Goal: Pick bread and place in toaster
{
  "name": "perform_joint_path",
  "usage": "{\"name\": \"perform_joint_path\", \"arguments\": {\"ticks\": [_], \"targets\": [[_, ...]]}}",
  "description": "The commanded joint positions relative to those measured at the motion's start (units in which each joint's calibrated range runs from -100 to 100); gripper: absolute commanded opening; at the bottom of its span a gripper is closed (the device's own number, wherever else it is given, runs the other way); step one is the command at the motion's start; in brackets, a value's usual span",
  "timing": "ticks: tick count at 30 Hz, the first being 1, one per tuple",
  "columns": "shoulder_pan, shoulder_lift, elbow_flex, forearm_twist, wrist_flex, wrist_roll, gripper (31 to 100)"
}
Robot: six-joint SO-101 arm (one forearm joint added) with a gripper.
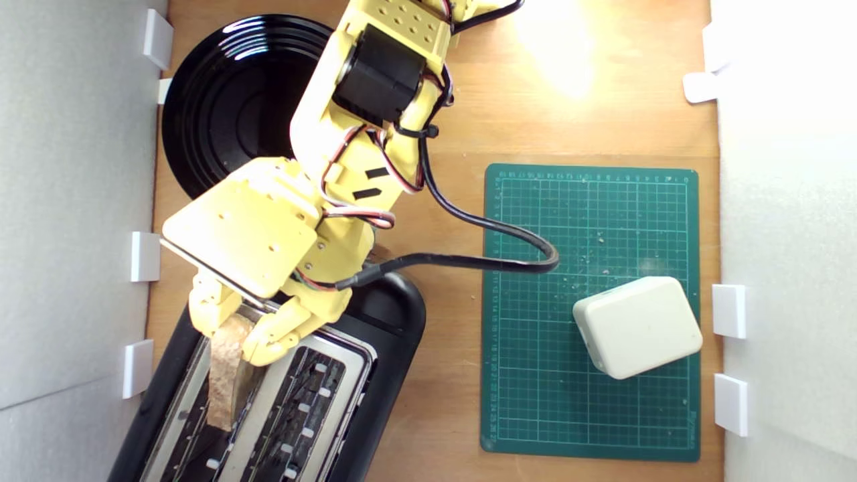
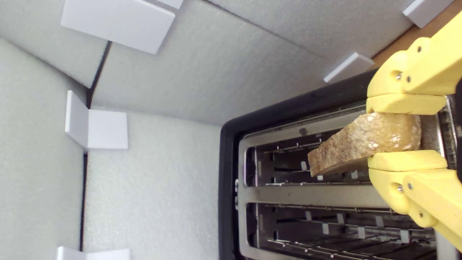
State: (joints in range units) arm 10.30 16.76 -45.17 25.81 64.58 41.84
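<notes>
Over the toaster (image 1: 375,375), at the slot nearer the foam wall, your gripper (image 1: 234,335) pinches the bread (image 1: 226,375) edge-down; you're mid-insertion, so next lower it straight, then release

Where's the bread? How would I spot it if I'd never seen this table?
Find the big black toaster with the silver top at the bottom of the exterior view's left. The yellow tool hangs over its slot nearest the wall, pinching the bread. It's the only brown, crusty thing there, unlike the smooth white block on the green mat.
</notes>
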Motion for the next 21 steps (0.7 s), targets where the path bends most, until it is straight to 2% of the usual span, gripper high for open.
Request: {"name": "perform_joint_path", "arguments": {"ticks": [1, 14, 16, 19, 21], "targets": [[1.0, 0.3, -1.3, -1.8, 0.4, -0.1, 48.9], [1.4, 2.5, -1.3, -2.1, -0.5, 0.3, 49.2], [1.4, 2.3, -1.3, -2.1, -0.5, 0.4, 52.7], [1.4, 2.1, -1.2, -2.1, -0.5, 0.5, 62.5], [1.2, 2.0, -1.2, -2.1, -0.5, 0.7, 65.3]]}}
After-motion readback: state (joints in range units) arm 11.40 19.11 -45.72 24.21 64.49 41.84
